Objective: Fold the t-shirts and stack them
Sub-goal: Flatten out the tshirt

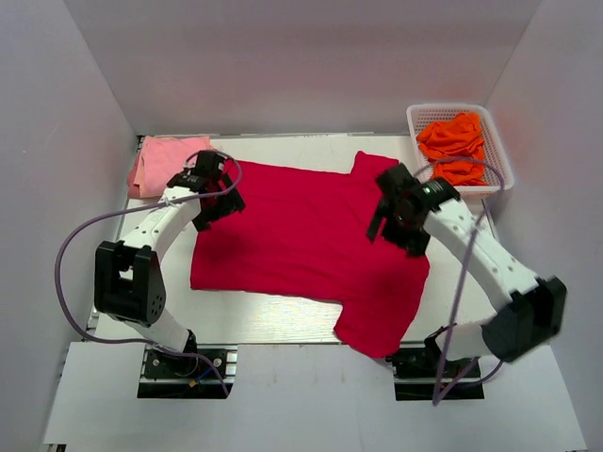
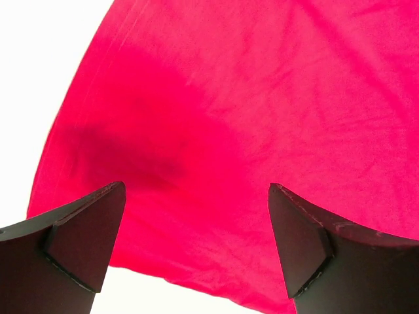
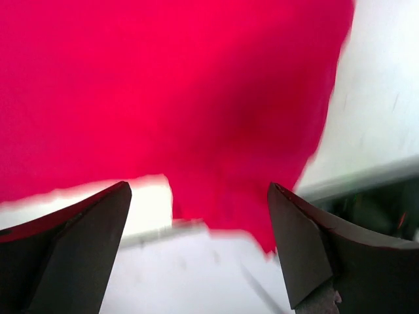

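Starting at the right claw [image 1: 386,209]: spread wide, pinching nothing, hanging over the 3 o'clock end of the red shirt [image 1: 292,240]. Same deal with the left claw [image 1: 222,196]: wide open, empty, parked above the shirt's corner around 10 o'clock. Checks out in both wrist views too, with only red cloth below the fingers and no visible contact.

Moving outward: got the red shirt laid sideways across the middle of the table [image 1: 273,325], mostly flat, with the hem toward 9 o'clock and the sleeves toward 3 by the look of it. Looks like one sleeve flopping past the near edge at about 5 o'clock and the other poking up at 1. Only a few soft wrinkles, nothing bunched.

Further out: a pink shirt [image 1: 160,162] lying in the far corner at 10 o'clock, just beside the red one, can't tell whether touching. Orange shirts [image 1: 452,141] heaped in a white basket [image 1: 416,115] at 2 o'clock, not yet folded.

Reads as the red one laid out and ready, first fold not yet made. Next move, at a guess: drop both claws onto one long edge, pinch the cloth at each end, carry it across together. Probably worth tucking in that dangling sleeve first, otherwise likely to drag and skew the fold.
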Motion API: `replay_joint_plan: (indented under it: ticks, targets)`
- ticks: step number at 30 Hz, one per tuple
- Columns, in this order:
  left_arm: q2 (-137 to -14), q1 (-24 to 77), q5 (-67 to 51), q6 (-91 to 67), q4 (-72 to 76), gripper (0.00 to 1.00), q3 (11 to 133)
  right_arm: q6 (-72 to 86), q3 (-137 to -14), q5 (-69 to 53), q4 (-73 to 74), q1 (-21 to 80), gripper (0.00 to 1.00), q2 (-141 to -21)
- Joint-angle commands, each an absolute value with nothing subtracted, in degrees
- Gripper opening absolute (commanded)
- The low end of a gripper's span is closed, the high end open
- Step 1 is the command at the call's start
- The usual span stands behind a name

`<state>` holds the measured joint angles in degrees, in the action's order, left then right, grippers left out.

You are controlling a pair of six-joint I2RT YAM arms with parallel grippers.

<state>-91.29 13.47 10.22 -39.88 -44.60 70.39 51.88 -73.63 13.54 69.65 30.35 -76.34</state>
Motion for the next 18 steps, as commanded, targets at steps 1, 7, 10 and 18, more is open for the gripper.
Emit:
replay_joint_plan:
  ticks: [1, 7, 10, 18]
  targets:
    - [-91.6, 13.7, 12.0, -36.7, -44.6, 1.00, 75.0, 42.0, -78.4, 25.8, 65.5, 29.7, 0.90, -84.7]
    - [-94.7, 13.2, 10.5, -34.0, -39.5, 1.00, 76.8, 31.8, -88.1, 25.1, 52.1, 23.6, 0.90, -97.9]
    - [-98.7, 13.2, 11.3, -33.4, -38.6, 1.00, 78.5, 28.4, -93.2, 23.8, 52.6, 21.0, 0.90, -104.6]
    - [-108.9, 13.2, 11.3, -33.4, -40.1, 1.00, 82.0, 25.4, -85.9, 19.1, 47.3, 8.4, 0.90, -106.4]
